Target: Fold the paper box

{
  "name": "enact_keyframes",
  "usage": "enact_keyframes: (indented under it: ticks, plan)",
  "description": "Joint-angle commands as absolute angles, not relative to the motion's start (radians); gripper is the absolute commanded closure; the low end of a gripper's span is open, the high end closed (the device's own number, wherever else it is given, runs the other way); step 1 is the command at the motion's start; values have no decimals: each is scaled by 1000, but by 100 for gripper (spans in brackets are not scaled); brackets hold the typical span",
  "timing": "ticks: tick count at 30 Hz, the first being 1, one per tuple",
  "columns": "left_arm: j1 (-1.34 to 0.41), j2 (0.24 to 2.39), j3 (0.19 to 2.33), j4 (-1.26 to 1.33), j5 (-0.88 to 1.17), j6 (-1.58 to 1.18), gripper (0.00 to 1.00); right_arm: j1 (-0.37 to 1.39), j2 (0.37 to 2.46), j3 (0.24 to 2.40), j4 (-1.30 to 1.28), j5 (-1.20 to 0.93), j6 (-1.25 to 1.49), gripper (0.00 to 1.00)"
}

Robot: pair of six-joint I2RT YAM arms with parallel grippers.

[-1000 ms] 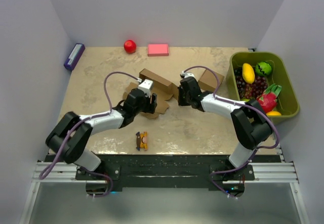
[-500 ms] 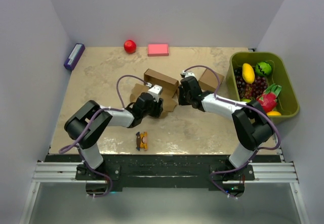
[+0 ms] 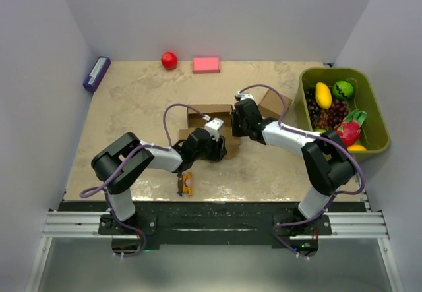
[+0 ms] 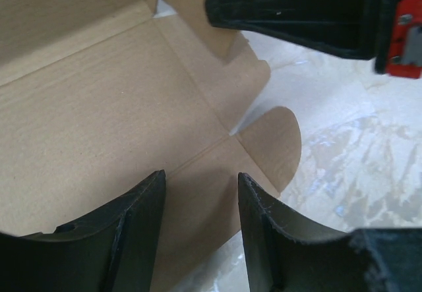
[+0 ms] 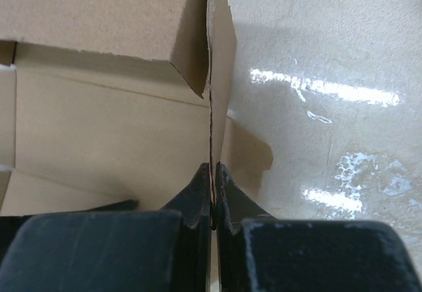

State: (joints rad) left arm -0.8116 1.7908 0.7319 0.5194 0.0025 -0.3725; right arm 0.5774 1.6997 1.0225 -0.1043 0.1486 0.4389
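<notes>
pinching the paper box [image 3: 208, 115] wall, right hand [image 5: 212, 168] clamps tight; left hand [image 4: 201, 177] hovers half-open over its floor.

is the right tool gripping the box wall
Yes, the right tool is shut on a thin upright cardboard wall of the box.

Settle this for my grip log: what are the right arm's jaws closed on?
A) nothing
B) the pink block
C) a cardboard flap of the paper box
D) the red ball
C: the right wrist view shows the jaws of the right arm pinched on a thin upright flap of the paper box.
</notes>
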Motion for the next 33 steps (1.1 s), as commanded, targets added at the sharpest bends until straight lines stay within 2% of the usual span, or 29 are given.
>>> enact_keyframes:
  ticks: [1, 7, 9, 10, 12, 13, 15, 22, 25, 28, 33]
  plan:
    - [-822, 1839, 715, 526, 74, -442, 48, 600, 1733, 1031, -97, 141, 469, 100]
    - [-822, 1850, 695, 555, 71, -466, 48, 611, 1758, 1031, -95, 135, 469, 98]
    - [-822, 1847, 696, 531, 49, -476, 48, 611, 1750, 1032, -107, 137, 471, 91]
    - [-821, 1847, 696, 519, 28, -477, 48, 611, 1741, 1032, -116, 126, 471, 83]
    - [-819, 1848, 698, 489, 14, -480, 49, 611, 1714, 1035, -129, 129, 465, 77]
    - [-819, 1851, 696, 482, 6, -482, 49, 611, 1703, 1040, -146, 141, 462, 70]
    - [-819, 1853, 695, 474, 3, -489, 49, 609, 1672, 1060, -169, 150, 451, 64]
    - [-813, 1856, 695, 469, 3, -494, 50, 598, 1543, 1108, -276, 175, 419, 29]
    - [-808, 1858, 690, 469, 3, -492, 49, 560, 1471, 1115, -302, 170, 400, 24]
    - [-805, 1852, 687, 471, 5, -491, 49, 473, 1421, 1103, -287, 150, 393, 22]
    - [-804, 1850, 687, 474, 8, -491, 50, 379, 1471, 1109, -265, 161, 367, 28]
